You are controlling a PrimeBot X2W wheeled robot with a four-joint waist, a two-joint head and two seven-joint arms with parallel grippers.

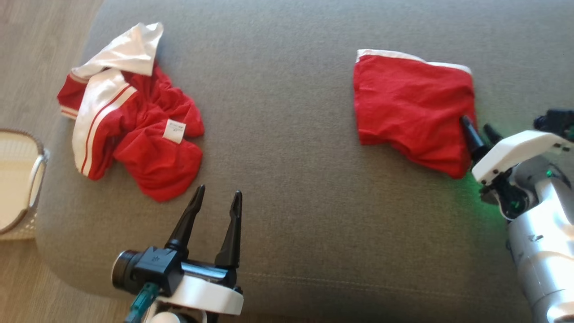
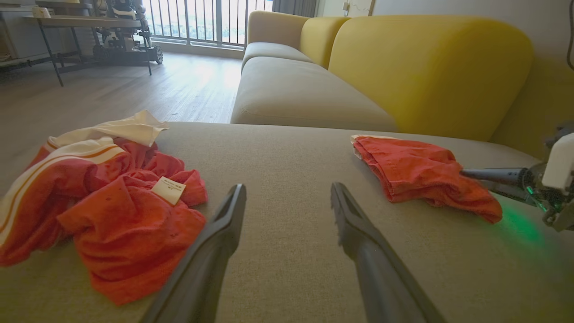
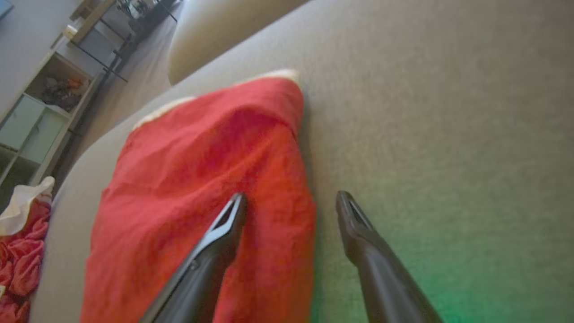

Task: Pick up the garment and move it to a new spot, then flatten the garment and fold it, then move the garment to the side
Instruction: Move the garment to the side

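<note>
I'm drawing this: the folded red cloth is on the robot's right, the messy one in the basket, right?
No. The messy one lies on the gray cushion, outside the basket; the folded red cloth is on the robot's right. See the head view.

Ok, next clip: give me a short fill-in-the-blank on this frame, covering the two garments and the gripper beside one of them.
1. The folded red garment lies on the robot's ____ side of the grey cushion.
2. The crumpled garment is red and ____.
3. The right gripper has its jaws ____, one finger over the folded garment's edge, the other over bare cushion.
4. The sofa beyond the cushion is ____.
Missing words: right; white; open; yellow.
</note>
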